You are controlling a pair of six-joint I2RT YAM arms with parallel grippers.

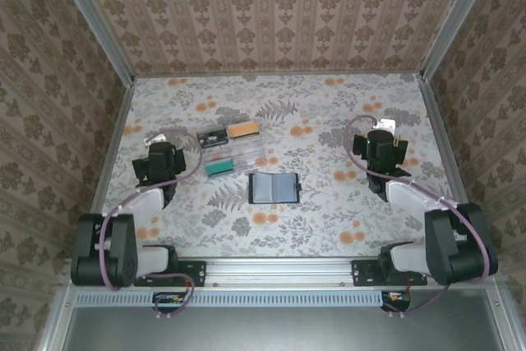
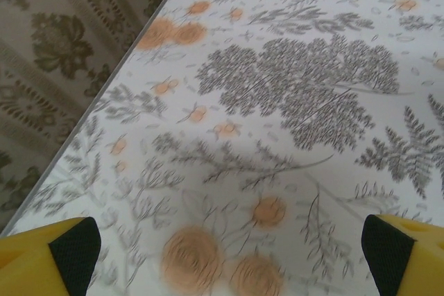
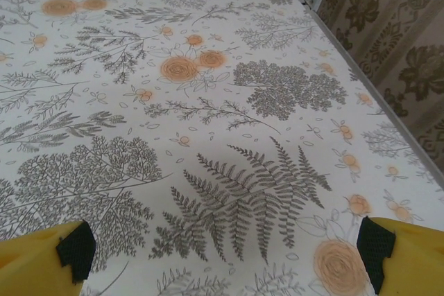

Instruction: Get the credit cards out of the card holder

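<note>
flower-patterned walls (image 1: 271,14) close the table (image 1: 329,219) on three sides, with metal posts in the far corners and a metal rail (image 1: 279,269) along the near edge where both arms are bolted. from above, the widest open room lies in the far strip by the back wall, in the near strip in front of the rail, and between the middle things and the right arm.

the card holder (image 1: 274,188) lies spread open and flat near the middle of the table, its grey-blue inner faces up. just beyond it to the left sits a clear tray (image 1: 246,154). a black card (image 1: 212,136) and a tan-orange card (image 1: 243,130) lie side by side at the tray's far end, and a teal block (image 1: 219,168) lies at its near end. which compartments they lie in cannot be told.

the left fingers (image 2: 73,251) are spread wide, holding and touching nothing, above bare table close to the left edge where the wall begins. they sit left of the tray and apart from it.

the right fingers (image 3: 76,249) are also spread wide, gripping nothing, over bare table on the right side. the right edge and far right corner post are in their view, well apart from the card holder.
</note>
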